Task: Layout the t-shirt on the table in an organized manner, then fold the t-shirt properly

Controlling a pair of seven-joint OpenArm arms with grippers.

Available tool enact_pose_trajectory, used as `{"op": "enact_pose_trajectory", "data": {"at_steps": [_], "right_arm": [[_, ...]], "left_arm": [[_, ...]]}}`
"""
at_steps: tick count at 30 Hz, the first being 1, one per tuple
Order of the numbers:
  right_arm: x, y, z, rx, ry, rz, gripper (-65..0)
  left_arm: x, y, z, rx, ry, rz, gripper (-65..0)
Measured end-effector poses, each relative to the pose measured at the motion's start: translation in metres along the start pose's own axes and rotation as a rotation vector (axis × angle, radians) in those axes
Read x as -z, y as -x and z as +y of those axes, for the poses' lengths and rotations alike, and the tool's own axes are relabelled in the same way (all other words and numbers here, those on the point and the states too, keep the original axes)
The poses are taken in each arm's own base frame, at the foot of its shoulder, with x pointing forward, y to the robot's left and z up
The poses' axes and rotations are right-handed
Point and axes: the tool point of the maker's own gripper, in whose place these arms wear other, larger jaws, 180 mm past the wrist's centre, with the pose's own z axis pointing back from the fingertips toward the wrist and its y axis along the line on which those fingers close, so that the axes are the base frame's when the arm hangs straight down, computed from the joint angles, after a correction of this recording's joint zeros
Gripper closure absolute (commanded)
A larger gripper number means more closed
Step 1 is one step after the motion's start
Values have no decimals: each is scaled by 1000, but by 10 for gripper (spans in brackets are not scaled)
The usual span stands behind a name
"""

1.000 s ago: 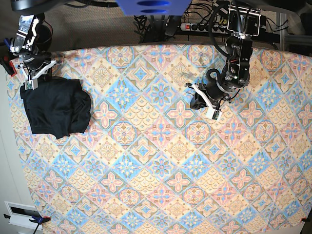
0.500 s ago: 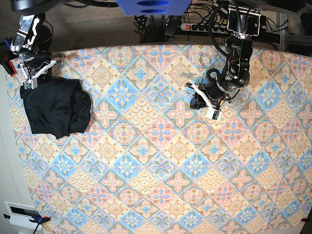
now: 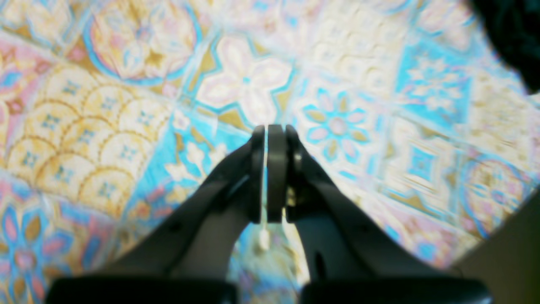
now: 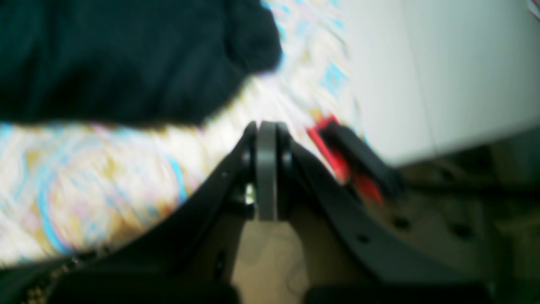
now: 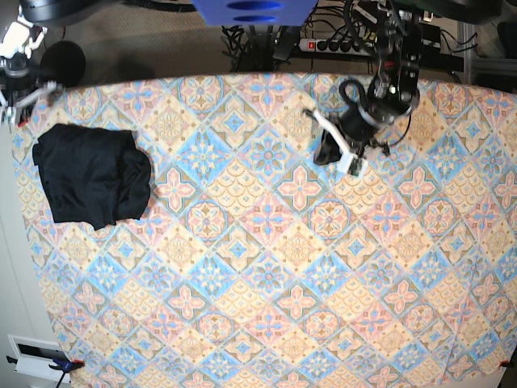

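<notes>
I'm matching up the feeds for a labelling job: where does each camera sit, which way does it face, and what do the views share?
Base: overhead, facing down on the table, t-shirt and both arms.
Left wrist: on the arm, facing along its shut left pincer at tablecloth.
Right wrist: faces past the shut right pincer toward the t-shirt and table edge.
Shared: t-shirt and patterned cloth.

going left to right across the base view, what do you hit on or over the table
right gripper at the table's far-left corner → folded black t-shirt → long stretch of bare patterned cloth → left gripper hanging over the cloth, fingers shut
</notes>
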Motion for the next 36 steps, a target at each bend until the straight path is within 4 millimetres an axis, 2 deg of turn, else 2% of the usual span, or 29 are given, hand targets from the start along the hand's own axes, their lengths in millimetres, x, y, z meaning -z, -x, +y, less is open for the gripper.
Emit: {"op": "enact_pose_trajectory", "data": {"at_steps": [3, 7, 12, 14, 17, 22, 26, 29, 30, 32, 33, 34, 36], "right_arm": [[-21, 7, -2, -22, 16, -3, 0], [-48, 0, -8, -85, 27, -49, 0], [-74, 45, -8, -138, -8, 58, 0], [-77, 57, 2, -159, -44, 86, 0], [-87, 81, 39, -175, -176, 138, 0], [-108, 126, 87, -179, -334, 258, 0], [-121, 176, 123, -138, -443, 379, 0], [-142, 235, 142, -99, -506, 531, 0], [-154, 261, 144, -99, -512, 616, 0], [-168, 298, 150, -84, -540, 730, 0], [-165, 311, 155, -86, -546, 766, 0], [-149, 316, 161, -81, -542, 778, 0], [-102, 304, 182, -22, -540, 701, 0]], "left_arm": [[-18, 31, -17, -6, 23, 96, 0], [-30, 50, -28, -38, 39, 126, 0], [-57, 107, -60, -179, 115, 264, -1], [-64, 119, -69, -218, 136, 294, -1], [-75, 132, -76, -247, 139, 320, -1], [-100, 174, -88, -282, 134, 443, -1], [-106, 207, -77, -228, 72, 536, -1], [-107, 248, -68, -249, 33, 599, -1], [-112, 268, -64, -252, 8, 640, -1], [-113, 299, -59, -284, -16, 661, -1], [-114, 316, -59, -287, -24, 686, -1], [-110, 328, -60, -294, -16, 690, -1], [-100, 348, -56, -270, -16, 708, -1]]}}
